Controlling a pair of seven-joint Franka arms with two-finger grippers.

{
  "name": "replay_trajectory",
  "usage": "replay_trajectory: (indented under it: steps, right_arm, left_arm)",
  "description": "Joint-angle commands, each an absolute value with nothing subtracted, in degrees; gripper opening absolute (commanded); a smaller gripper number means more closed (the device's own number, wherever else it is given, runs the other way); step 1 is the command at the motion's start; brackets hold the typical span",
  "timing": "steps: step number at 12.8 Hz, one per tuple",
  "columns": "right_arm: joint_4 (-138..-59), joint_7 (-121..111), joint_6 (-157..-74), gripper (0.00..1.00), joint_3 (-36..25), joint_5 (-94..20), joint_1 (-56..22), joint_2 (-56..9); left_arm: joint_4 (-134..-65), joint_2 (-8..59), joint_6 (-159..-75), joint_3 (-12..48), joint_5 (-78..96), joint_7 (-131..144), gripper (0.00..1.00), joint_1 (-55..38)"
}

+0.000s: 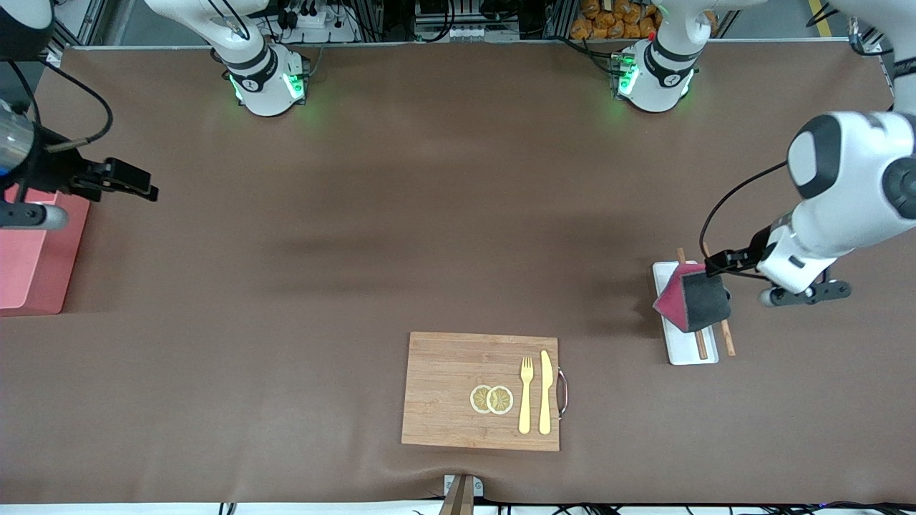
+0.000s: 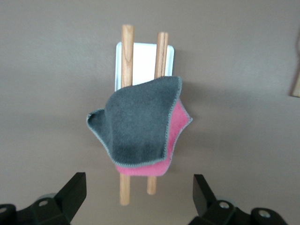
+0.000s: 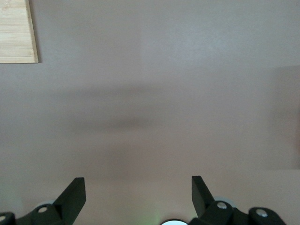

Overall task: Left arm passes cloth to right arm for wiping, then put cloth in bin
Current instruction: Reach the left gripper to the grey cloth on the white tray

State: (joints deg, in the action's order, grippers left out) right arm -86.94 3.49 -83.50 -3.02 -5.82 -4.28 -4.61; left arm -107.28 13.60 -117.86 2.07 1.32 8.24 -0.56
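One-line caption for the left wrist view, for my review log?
Open left tool above the grey-and-pink cloth, which lies draped over two wooden chopsticks on the white tray.

grey-and-magenta cloth [image 1: 693,302], pink bin [image 1: 32,261], white tray [image 1: 685,348]

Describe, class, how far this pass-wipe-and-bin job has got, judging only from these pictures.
Nothing looks done yet. The cloth lies draped over the chopsticks on the white tray, ungrasped. In hand: the left gripper hangs open above it. The right gripper waits open beside the bin. Left: the grasp, the handover, the wiping and the binning.
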Motion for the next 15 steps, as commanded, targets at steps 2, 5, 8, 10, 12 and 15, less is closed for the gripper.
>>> replay_trajectory:
  steps: [2,5,8,10,12,15]
  right_arm:
    - [-86.1,3.8,-85.6,1.00,-3.4,-6.3,-8.5,-8.2]
    - [-86.1,4.0,-88.6,1.00,-3.3,-7.8,-10.4,-10.9]
    - [-86.0,3.3,-90.7,1.00,-3.4,-8.4,-13.9,-13.0]
    - [-86.0,4.0,-90.4,1.00,-3.3,-8.4,-15.5,-12.9]
    - [-86.0,4.2,-90.4,1.00,-3.4,-8.4,-15.7,-13.0]
    - [-86.0,4.2,-90.4,1.00,-3.4,-8.5,-15.7,-13.0]
  left_arm:
    - [-106.9,17.5,-121.5,2.3,-0.4,7.9,0.86,0.3]
    - [-107.1,18.9,-123.3,2.3,0.3,8.2,0.77,0.4]
    - [-107.1,19.7,-123.4,2.2,0.2,8.2,0.69,0.4]
    - [-107.1,20.7,-123.4,2.2,0.2,8.2,0.65,0.6]
    - [-107.1,21.2,-123.4,2.1,0.2,8.2,0.64,0.7]
    - [-107.0,21.5,-123.4,2.1,0.2,8.4,0.61,1.1]
